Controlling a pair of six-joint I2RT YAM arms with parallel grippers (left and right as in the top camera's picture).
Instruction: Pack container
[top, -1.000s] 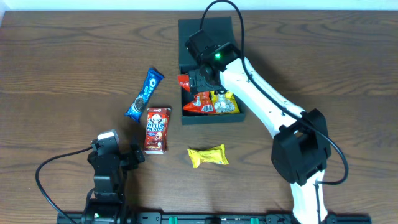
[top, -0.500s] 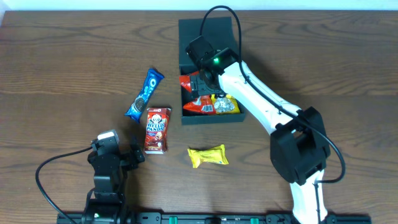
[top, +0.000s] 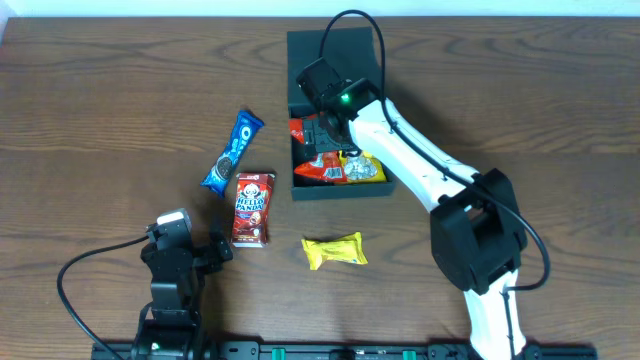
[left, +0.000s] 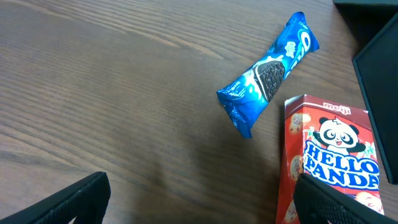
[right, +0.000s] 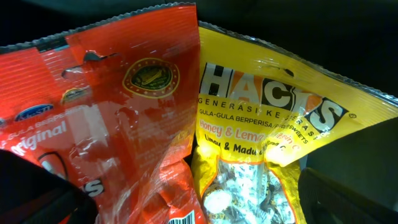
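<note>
The dark teal container (top: 340, 190) stands open at the table's back middle, its flap lid (top: 330, 50) lying flat behind it. Inside lie a red snack packet (top: 322, 168) and a yellow Hacks candy packet (top: 364, 167). My right gripper (top: 325, 130) hangs open over the box's inside. In the right wrist view its fingers (right: 199, 202) straddle the red packet (right: 118, 124) and the yellow Hacks packet (right: 261, 137) without closing on them. My left gripper (top: 215, 250) is open and empty (left: 199, 202) low at the front left.
A blue Oreo packet (top: 231, 152) (left: 267, 71), a red Hello Panda box (top: 252, 208) (left: 333, 155) and a yellow wrapped snack (top: 334, 250) lie on the wooden table outside the container. The left gripper's right finger is beside the Hello Panda box.
My right gripper has lowered slightly over the box. The left arm and the loose snacks have not moved.
</note>
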